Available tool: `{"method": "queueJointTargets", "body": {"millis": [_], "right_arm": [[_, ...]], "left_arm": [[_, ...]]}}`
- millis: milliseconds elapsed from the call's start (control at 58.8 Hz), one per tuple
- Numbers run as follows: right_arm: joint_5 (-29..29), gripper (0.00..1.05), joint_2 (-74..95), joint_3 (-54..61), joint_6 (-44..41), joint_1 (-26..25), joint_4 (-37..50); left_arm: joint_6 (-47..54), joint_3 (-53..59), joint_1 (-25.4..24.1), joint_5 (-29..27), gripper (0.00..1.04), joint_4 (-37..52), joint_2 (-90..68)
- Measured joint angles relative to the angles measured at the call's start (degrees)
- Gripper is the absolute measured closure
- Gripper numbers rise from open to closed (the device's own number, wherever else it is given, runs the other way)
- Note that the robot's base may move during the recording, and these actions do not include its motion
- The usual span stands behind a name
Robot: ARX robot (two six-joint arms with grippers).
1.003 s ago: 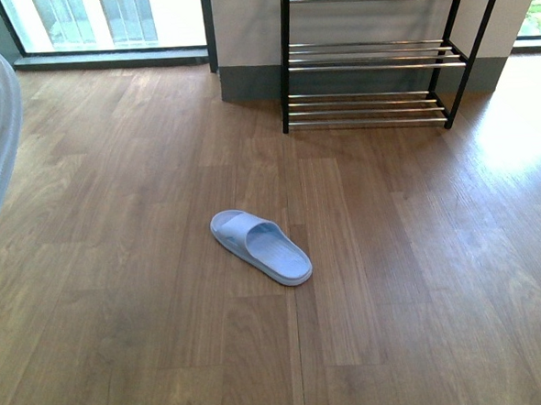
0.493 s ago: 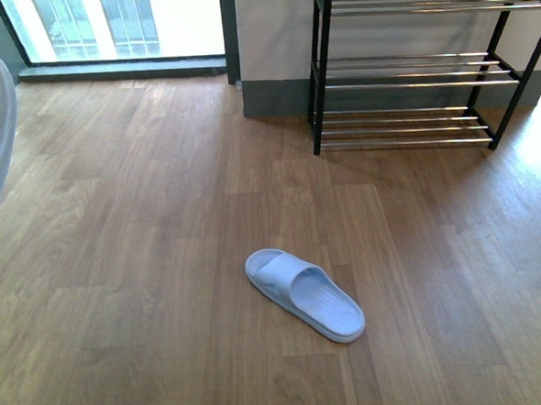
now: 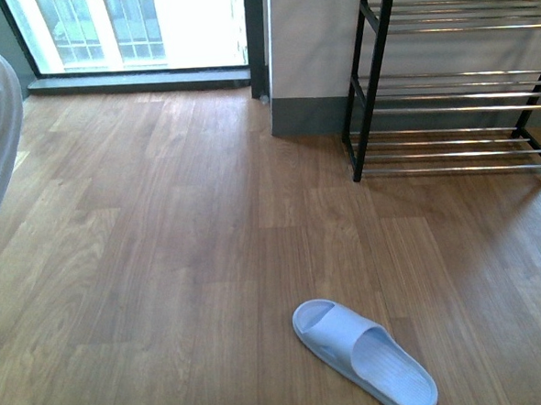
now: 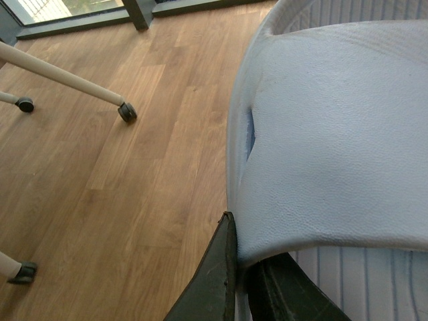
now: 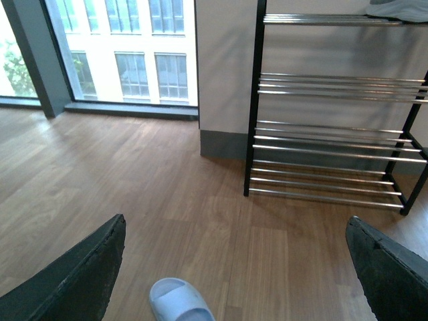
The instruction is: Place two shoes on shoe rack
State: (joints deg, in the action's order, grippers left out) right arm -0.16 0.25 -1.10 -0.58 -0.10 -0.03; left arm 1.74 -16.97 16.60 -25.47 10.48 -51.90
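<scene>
Slipper (image 3: 364, 355), pale blue open-toed slide, flat on floor (image 3: 162, 227); right tool (image 5: 235, 226) wide, left tool (image 4: 244, 271) tight on second slipper (image 4: 334, 134).

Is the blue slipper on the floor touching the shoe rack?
Apart. The front view shows a wide stretch of bare wooden floor between the slipper and the nearest leg of the rack.

The left black two-fingered pincer (image 4: 244, 267) is seen clamped on the edge of a pale blue rubber slipper (image 4: 334, 134). The right black pincer (image 5: 235, 224) is held with its fingers (image 5: 87, 274) spread wide apart.
</scene>
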Motion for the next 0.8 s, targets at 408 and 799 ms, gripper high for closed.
{"method": "queueJointTargets", "body": {"millis": [408,799], "right_arm": [[2.86,0.09,2.38,-1.33,-0.68,-0.04,-5.84],[-4.81,0.09,57.96,-11.04,-11.54,-12.28,36.39]], "left_arm": [[0.00,0.00,0.00,0.02,1.03,0.00,-0.22],[0.00,0.00,0.00,0.00,1.03,0.00,-0.22]]}}
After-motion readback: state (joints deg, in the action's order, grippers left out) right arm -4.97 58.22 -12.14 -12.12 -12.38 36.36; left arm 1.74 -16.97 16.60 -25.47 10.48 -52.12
